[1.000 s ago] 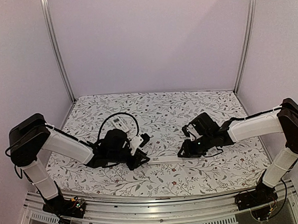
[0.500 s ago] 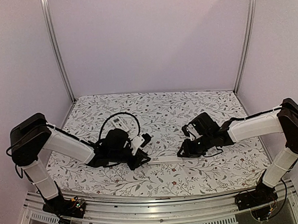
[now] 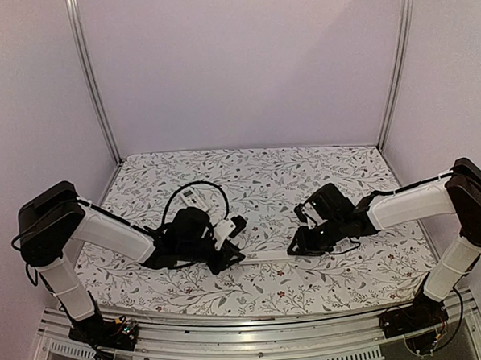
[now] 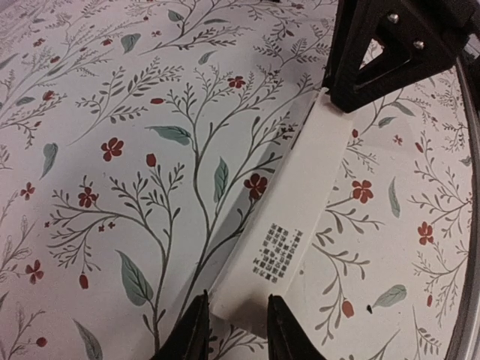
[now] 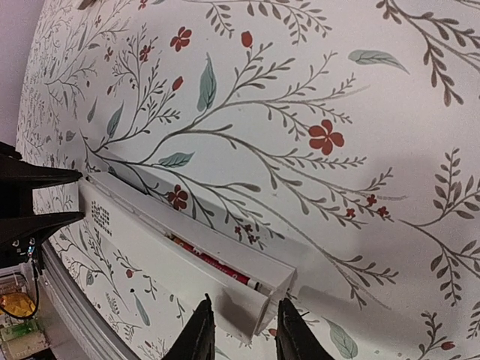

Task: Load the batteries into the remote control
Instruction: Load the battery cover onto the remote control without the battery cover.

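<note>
The white remote control [image 3: 265, 256] lies on the floral cloth between my two grippers. My left gripper [image 3: 231, 255] holds its left end; in the left wrist view the two fingers close on the remote's near end [image 4: 292, 210], gripper point [image 4: 236, 300]. My right gripper [image 3: 297, 247] holds the right end, its fingers on both sides of the remote [image 5: 142, 247], gripper point [image 5: 244, 300]. A slim battery [image 5: 214, 264] with a red band lies in the slot along the remote's side. No other batteries show.
A small white flat piece [image 3: 191, 197] lies behind the left arm under a black cable loop [image 3: 194, 186]. The floral cloth [image 3: 256, 175] covers the table, with metal posts at the back corners and a rail along the near edge.
My left arm has crept slightly to the right. The remote and my right gripper stay about where they were.
</note>
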### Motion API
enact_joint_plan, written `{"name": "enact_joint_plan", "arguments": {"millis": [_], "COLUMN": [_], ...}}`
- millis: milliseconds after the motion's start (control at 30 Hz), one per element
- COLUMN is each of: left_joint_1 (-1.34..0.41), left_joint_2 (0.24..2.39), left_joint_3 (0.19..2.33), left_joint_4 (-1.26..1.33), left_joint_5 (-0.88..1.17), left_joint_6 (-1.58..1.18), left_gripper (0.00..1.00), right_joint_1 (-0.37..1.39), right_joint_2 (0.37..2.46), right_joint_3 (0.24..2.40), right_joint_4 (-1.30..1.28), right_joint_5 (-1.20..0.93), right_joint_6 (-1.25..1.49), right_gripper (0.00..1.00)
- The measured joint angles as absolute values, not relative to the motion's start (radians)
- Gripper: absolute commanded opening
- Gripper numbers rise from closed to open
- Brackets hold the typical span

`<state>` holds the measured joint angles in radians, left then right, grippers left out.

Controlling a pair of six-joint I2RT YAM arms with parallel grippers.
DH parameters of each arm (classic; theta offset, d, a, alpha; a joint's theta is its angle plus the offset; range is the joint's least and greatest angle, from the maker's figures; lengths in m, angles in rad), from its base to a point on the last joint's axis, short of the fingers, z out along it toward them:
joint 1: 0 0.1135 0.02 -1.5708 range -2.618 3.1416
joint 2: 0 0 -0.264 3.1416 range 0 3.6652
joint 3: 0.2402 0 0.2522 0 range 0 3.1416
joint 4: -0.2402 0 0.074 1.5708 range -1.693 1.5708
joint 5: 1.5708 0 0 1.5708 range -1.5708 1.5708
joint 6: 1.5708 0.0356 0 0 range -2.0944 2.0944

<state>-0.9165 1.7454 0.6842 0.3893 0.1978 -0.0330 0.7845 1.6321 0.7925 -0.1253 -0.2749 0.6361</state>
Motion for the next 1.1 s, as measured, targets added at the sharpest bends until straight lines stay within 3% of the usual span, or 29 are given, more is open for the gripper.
{"name": "enact_joint_plan", "arguments": {"millis": [867, 1000, 1100], "left_joint_1": [-0.918, -0.918, -0.919], "left_joint_2": [1.747, 1.713, 1.670], "left_joint_3": [0.685, 0.665, 0.657], "left_joint_4": [0.384, 0.381, 0.376], "left_joint_5": [0.189, 0.191, 0.194], "left_joint_6": [-0.030, -0.025, -0.001], "left_gripper": [0.28, 0.39, 0.61], "right_joint_1": [0.784, 0.784, 0.784], "right_joint_2": [1.684, 1.689, 1.695], "right_joint_3": [0.811, 0.815, 0.826], "right_joint_4": [-0.083, -0.084, -0.087], "right_joint_5": [-0.302, -0.302, -0.302], "right_joint_6": [0.633, 0.631, 0.627], "right_gripper": [0.26, 0.26, 0.26]}}
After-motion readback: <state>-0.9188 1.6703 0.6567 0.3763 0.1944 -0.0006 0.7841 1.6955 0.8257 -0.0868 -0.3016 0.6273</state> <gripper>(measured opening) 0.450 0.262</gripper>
